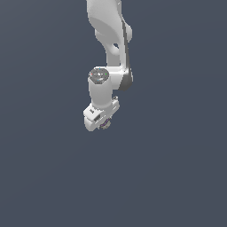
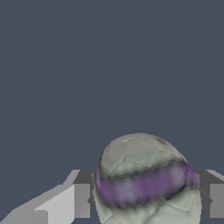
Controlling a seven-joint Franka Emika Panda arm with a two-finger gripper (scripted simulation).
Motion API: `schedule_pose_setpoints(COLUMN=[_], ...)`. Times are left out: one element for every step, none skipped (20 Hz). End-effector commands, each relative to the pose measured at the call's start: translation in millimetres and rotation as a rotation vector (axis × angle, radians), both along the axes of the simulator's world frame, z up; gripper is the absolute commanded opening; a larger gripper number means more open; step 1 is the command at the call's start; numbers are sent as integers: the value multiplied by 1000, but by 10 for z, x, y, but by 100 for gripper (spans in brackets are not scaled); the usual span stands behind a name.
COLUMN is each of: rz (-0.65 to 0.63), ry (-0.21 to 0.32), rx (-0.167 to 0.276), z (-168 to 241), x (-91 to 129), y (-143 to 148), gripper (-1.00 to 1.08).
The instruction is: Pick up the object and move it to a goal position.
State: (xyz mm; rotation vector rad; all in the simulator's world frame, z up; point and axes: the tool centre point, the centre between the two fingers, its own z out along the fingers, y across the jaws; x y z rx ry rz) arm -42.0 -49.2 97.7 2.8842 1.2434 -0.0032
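In the exterior view, the ball (image 1: 105, 124) is partly hidden under the gripper (image 1: 103, 120), and the arm (image 1: 108, 26) is cut off. In the wrist view, the ball (image 2: 146, 181) and both fingers (image 2: 81, 199) between which it sits are cut off.

Nothing readable anywhere I can see, no text, labels, or numbers on my arm or anything else.
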Motion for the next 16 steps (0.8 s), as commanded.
schedule_pose_setpoints(rz=[1,1,1,1,1,1,2,2,2,2,2,2,2,2,2,2], ry=[-2,-2,-2,-2,-2,-2,-2,-2,-2,-2,-2,-1,-1,-1,-1,-1], rx=[-1,-1,-1,-1,-1,-1,-2,-2,-2,-2,-2,-3,-3,-3,-3,-3], z=[211,302,396,495,595,695,795,895,996,1096,1196,1295,1395,1496,1596,1697], x=[-38,-57,-76,-96,-117,-137,-157,-177,-197,-217,-236,-255,-274,-293,-312,-330], y=[164,236,312,389,468,546,628,706,784,863,941,1025,1103,1182,1260,1339], gripper=[-100,-100,-100,-100,-100,-100,-100,-100,-100,-100,-100,-100,-100,-100,-100,-100])
